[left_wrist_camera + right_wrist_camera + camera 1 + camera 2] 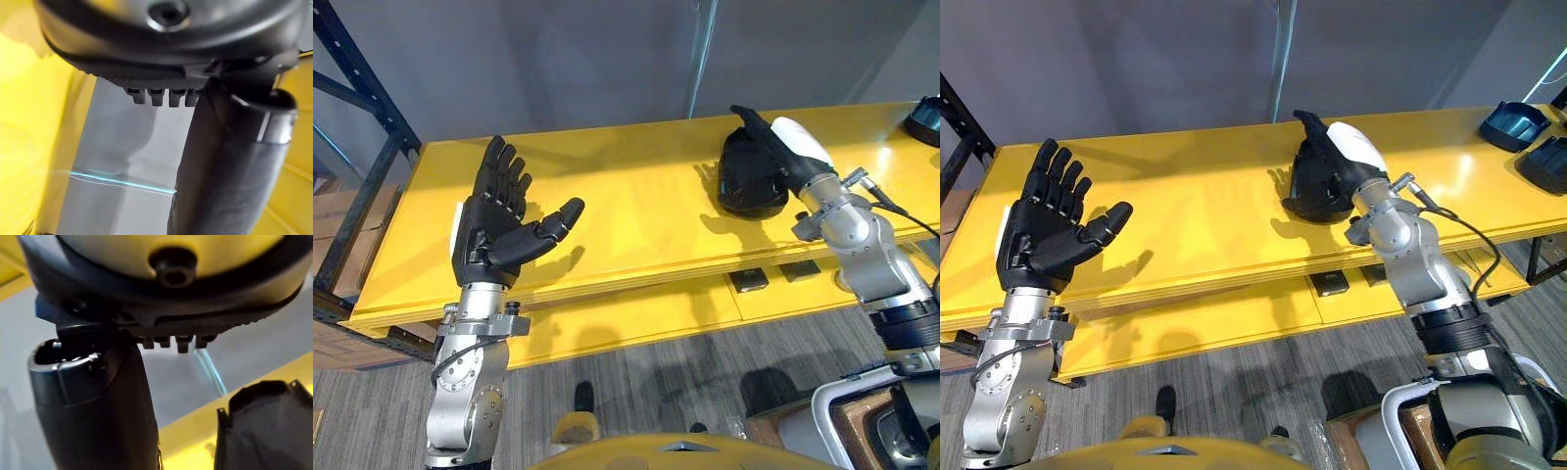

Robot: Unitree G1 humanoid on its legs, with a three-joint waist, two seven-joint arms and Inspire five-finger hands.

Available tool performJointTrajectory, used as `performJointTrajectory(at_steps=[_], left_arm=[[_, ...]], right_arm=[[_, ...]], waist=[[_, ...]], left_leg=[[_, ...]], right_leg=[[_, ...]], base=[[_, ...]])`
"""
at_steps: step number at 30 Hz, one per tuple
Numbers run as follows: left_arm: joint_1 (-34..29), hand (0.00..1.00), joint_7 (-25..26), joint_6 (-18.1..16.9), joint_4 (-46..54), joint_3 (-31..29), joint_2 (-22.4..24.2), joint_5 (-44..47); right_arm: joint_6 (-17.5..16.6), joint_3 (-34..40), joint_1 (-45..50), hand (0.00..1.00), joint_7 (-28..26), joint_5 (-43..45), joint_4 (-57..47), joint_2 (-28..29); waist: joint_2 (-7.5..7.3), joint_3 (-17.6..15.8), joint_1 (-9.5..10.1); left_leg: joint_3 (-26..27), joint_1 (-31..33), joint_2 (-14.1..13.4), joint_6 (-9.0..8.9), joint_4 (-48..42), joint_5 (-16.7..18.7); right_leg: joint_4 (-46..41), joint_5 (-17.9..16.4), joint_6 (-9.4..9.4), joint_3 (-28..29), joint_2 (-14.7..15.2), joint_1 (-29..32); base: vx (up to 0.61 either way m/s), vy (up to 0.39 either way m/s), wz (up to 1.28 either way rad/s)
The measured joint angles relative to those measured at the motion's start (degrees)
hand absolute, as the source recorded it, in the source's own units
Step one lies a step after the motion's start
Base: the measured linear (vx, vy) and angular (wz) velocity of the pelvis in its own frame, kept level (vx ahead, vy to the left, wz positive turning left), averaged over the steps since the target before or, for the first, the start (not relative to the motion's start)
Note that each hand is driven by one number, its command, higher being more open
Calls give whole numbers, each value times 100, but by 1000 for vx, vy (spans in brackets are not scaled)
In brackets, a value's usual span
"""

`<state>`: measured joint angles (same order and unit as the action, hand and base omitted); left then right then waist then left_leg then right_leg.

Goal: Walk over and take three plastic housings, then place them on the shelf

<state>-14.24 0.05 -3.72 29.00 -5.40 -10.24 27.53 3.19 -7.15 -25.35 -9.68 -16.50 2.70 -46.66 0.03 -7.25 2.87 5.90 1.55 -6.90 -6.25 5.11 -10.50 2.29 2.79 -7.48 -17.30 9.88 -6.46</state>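
A black plastic housing (744, 184) lies on the yellow shelf board (636, 206), right of the middle. My right hand (778, 152) hovers over its upper right side. The fingers reach straight out over it and the jaws do not close round it. In the right wrist view the housing (266, 431) sits beside the thumb (93, 401), apart from it. My left hand (499, 220) is held up over the left part of the board, palm showing, fingers spread and holding nothing. Two more dark blue housings (1516, 122) (1547, 162) rest at the board's far right end.
A lower yellow board (636, 328) juts out under the top one, with two small dark pieces (749, 281) on it. A black rack post (362, 93) stands at the left. Behind the boards is a grey wall (607, 59); below is grey floor.
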Motion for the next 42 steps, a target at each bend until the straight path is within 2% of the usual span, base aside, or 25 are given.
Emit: performJointTrajectory(at_steps=[3,8,10,14,18,22,27,33,34,38,42], left_arm=[[-106,100,-52,-2,71,-24,-33,173],[-197,100,-96,-3,78,3,-104,234],[-198,100,-104,-3,78,12,-104,234],[-192,100,-124,-7,78,64,-104,234],[-193,100,-135,-1,78,182,-104,238],[-193,100,-135,-1,77,314,-103,421],[-197,100,-128,5,69,567,-101,419],[-204,100,-107,12,48,561,-102,370],[-205,100,-105,12,46,561,-102,371],[-211,100,-95,12,31,557,-103,383],[-218,100,-125,12,-27,559,-104,383]], right_arm=[[-2,385,250,100,-170,-1,-275,-55],[1,465,530,100,-521,82,-456,-58],[6,466,679,100,-751,268,-456,-58],[8,465,715,100,-1040,380,-451,-58],[23,437,715,100,-1185,386,-441,-57],[44,363,715,100,-1235,386,-218,59],[244,247,715,100,-1219,338,384,442],[466,88,718,100,-1101,314,438,528],[516,89,718,0,-1008,291,452,565],[583,96,717,0,-734,103,695,652],[601,106,696,0,-679,101,792,652]], waist=[[-38,5,-36],[-127,30,-174],[-160,36,-162],[-161,37,-234],[-163,37,-195],[-169,38,-154],[-180,30,-128],[-183,26,-130],[-184,26,-131],[-184,8,-127],[-206,-64,-128]], left_leg=[[86,-9,-15,9,0,4],[237,-31,-47,13,-1,4],[339,-123,-65,9,0,22],[375,-142,-69,-6,2,56],[397,-141,-69,-13,3,62],[393,-127,-67,-7,3,57],[314,3,-57,28,2,7],[301,1,-56,37,3,0],[293,0,-56,36,3,0],[228,0,-51,35,5,0],[166,-2,-50,-4,6,8]], right_leg=[[-6,9,-11,90,0,54],[-54,17,-18,244,-10,153],[-102,11,-16,349,-9,151],[-114,-12,-17,375,-8,158],[-110,-17,-25,406,-3,189],[-110,-15,-23,406,-1,198],[-112,16,-11,336,-4,267],[-114,11,-8,326,-6,254],[-116,6,-2,319,-7,249],[-125,-11,10,268,-6,218],[-127,-33,-7,191,-10,161]], base=[[-3,-3,-15],[-5,-11,-17],[-12,-15,-21],[-39,-15,-6],[-37,-5,-2],[-11,-6,1],[-4,-9,7],[1,-2,1],[0,0,0],[-24,-9,6],[-38,-8,10]])
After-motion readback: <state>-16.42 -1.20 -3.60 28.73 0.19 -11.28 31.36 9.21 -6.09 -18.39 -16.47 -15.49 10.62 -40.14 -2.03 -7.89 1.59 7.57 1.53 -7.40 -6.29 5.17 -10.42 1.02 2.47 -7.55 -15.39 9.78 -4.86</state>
